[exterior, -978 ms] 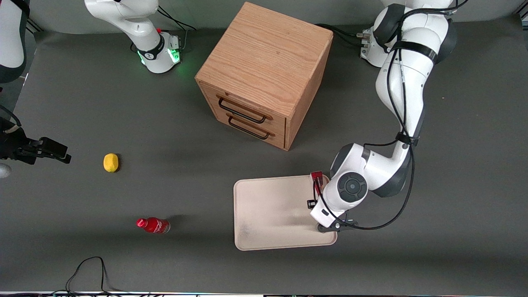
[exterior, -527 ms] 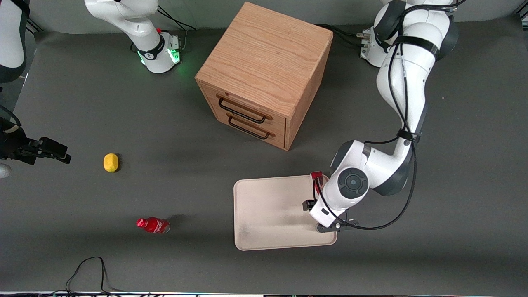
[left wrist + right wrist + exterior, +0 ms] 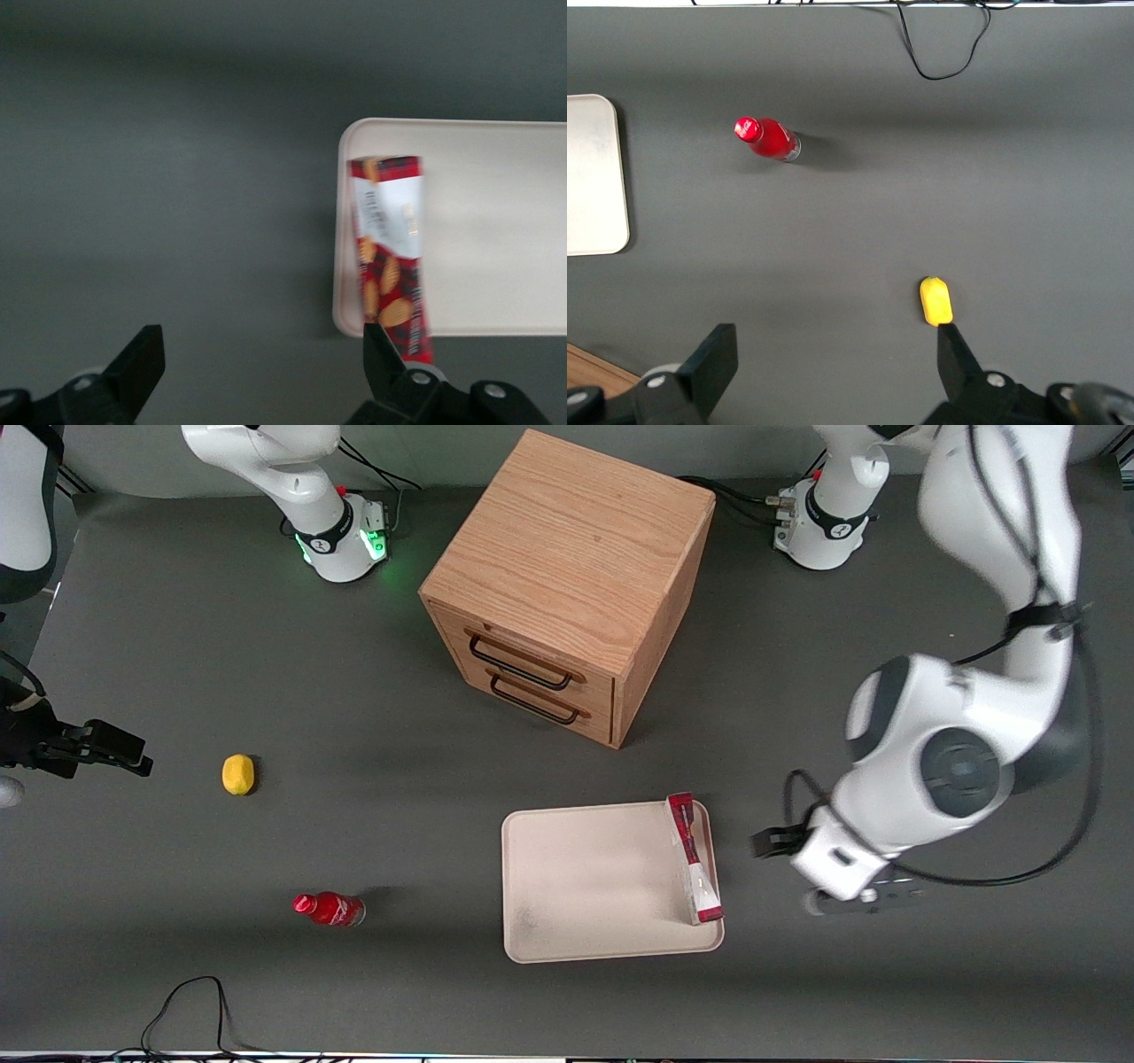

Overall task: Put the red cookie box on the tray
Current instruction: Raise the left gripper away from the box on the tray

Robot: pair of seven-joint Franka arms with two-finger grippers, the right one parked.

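1. The working arm rises from its base near the wooden cabinet [image 3: 567, 584], bends at the elbow high over the dark tabletop [image 3: 266, 974], and turns its wrist downward beside the tray [image 3: 576, 886], off the tray's edge toward the working arm's end of the tabletop.

2. The tabletop is a flat dark grey sheet. The two-drawer cabinet stands on it, farther from the front camera than the tray, with both drawers closed and their black handles facing the tray's side.

3. Well away from the tray, toward the parked arm's end of the tabletop, a small red bottle [image 3: 329, 909] lies on its side, and a yellow lemon [image 3: 237, 774] sits a bit farther from the front camera than the bottle. A loop of black cable [image 3: 190, 1001] lies near the tabletop's front edge.

4. The pincer [image 3: 780, 841] hangs just beside the tray, over bare tabletop, clear of it. In the wrist view the pincer [image 3: 257, 363] has its two black fingers [image 3: 137, 359] spread wide with nothing between them and touching nothing.

5. The red cookie box [image 3: 694, 859] rests inside the tray, along the rim nearest the pincer, standing on a long narrow edge and leaning a little. The wrist view shows the red cookie box [image 3: 390, 257] with cookie pictures and a pale printed panel.
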